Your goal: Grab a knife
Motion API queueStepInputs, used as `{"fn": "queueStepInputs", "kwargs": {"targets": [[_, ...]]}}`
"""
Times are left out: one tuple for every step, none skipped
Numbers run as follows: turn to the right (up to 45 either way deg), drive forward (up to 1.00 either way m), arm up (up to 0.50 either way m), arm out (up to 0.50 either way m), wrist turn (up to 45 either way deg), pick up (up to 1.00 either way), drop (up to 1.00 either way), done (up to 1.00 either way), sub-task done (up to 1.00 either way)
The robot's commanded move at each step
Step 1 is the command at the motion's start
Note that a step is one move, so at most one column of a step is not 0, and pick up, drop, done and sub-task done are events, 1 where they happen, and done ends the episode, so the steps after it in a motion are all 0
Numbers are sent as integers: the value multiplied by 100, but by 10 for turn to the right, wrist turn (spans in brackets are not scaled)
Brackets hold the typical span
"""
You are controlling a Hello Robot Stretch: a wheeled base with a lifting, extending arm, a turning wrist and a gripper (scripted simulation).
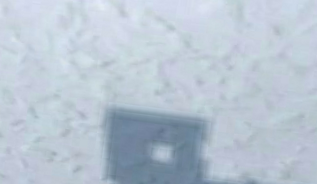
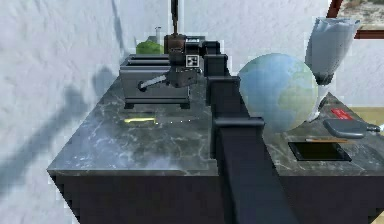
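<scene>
Where the dark marbled bench (image 2: 110, 140) meets the white wall (image 2: 50, 60), a grey metal toaster stands on its top. A green lump (image 2: 150, 45) sits behind it. Right of the arm (image 2: 240, 150) a big pale globe (image 2: 280, 88) crowds close to the bar. A grey vase (image 2: 330, 45) stands behind the globe, a red-handled tool (image 2: 345, 127) lies farther right, and a dark slot (image 2: 320, 152) shows near the front edge.

The arm reaches out over the bench, and the hand (image 2: 176, 58) sits at its far end beside the white marked squares (image 2: 197, 63). Whether its fingers are spread or pressed together I cannot tell, nor whether it holds anything (things stand right behind it). A slim dark rod (image 2: 175, 15) rises straight above the hand. A thin yellowish sliver (image 2: 140, 120) lies flat on the bench in front of the toaster. Either might be the knife; I cannot tell which.

Ahead, rough white plaster (image 1: 73, 29) shows a grey-blue squarish shadow with a pale spot in it.
</scene>
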Motion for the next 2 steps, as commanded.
{"fn": "queueStepInputs", "kwargs": {"targets": [[0,0,-16,0,0,0,0,0,0],[0,0,0,0,0,100,0,0,0]]}}
